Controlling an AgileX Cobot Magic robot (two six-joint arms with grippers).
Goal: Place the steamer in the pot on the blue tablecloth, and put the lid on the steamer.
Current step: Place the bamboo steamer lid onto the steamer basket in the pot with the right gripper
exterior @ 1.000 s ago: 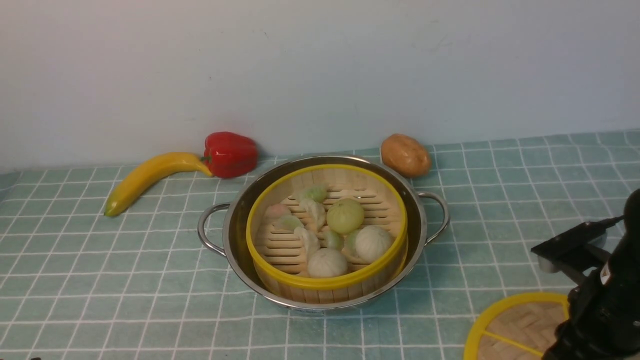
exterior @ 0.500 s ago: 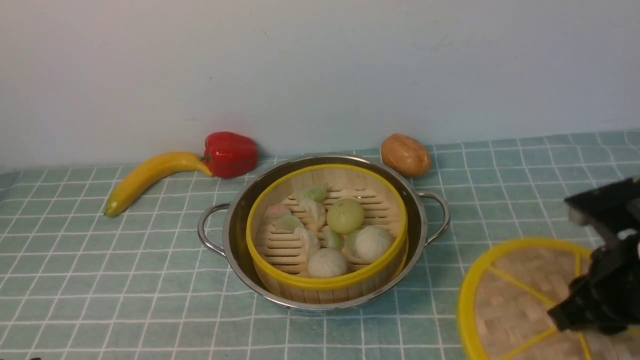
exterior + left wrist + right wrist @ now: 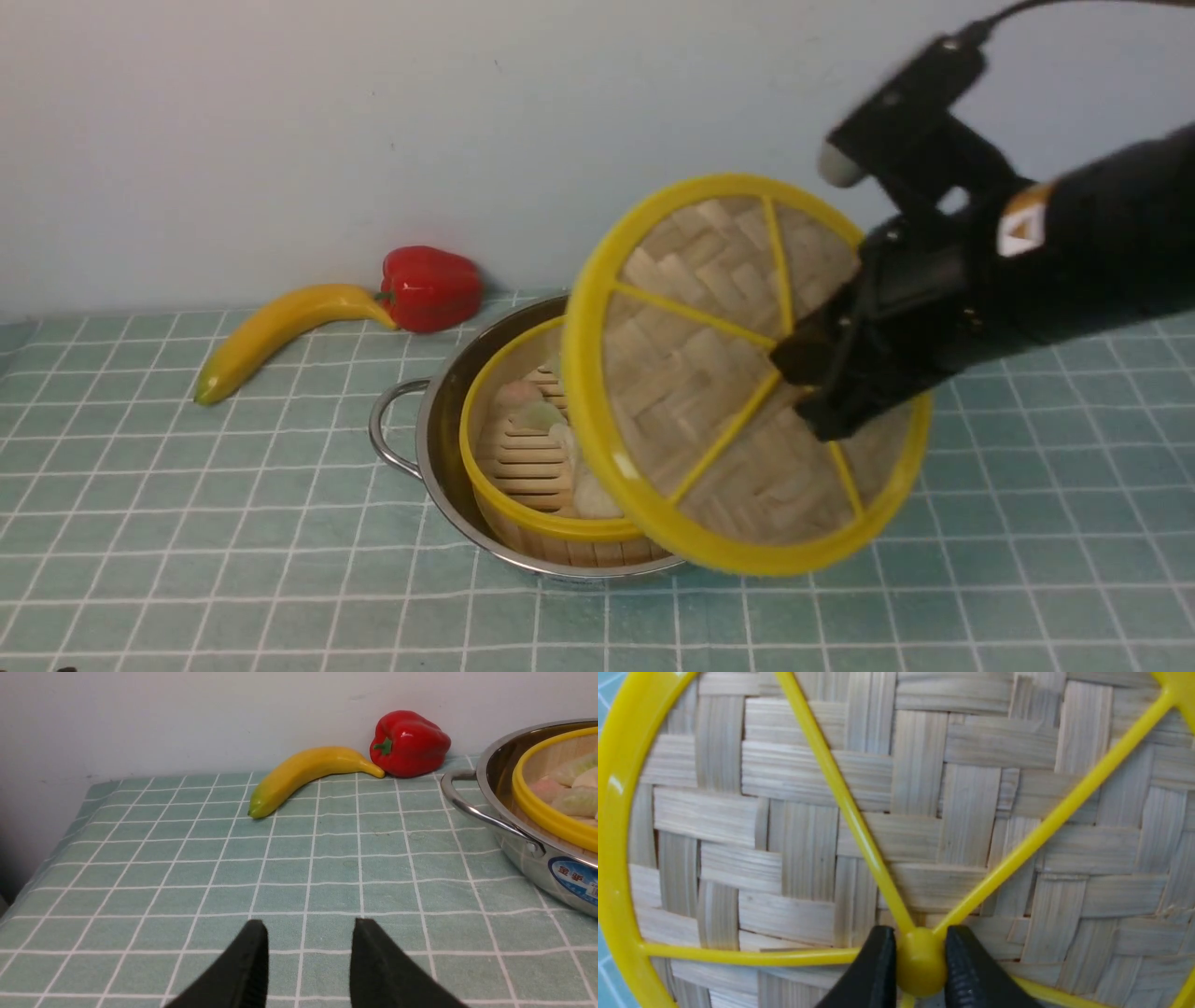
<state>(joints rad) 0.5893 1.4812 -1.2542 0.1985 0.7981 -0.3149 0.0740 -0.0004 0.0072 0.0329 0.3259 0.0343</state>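
Two grippers show. The right gripper (image 3: 920, 947) is clamped on the lid (image 3: 691, 373) at its centre hub, holding it tilted at mid-frame, partly covering the steamer (image 3: 532, 527). The steamer sits inside the pot (image 3: 434, 420) on the tablecloth (image 3: 233, 523). The left gripper (image 3: 308, 938) hangs parted and empty at the lower edge.

Front view looks down on the pot (image 3: 437, 439); left wrist view, low to its left, shares that side; right wrist view fills with the lid (image 3: 784, 835)
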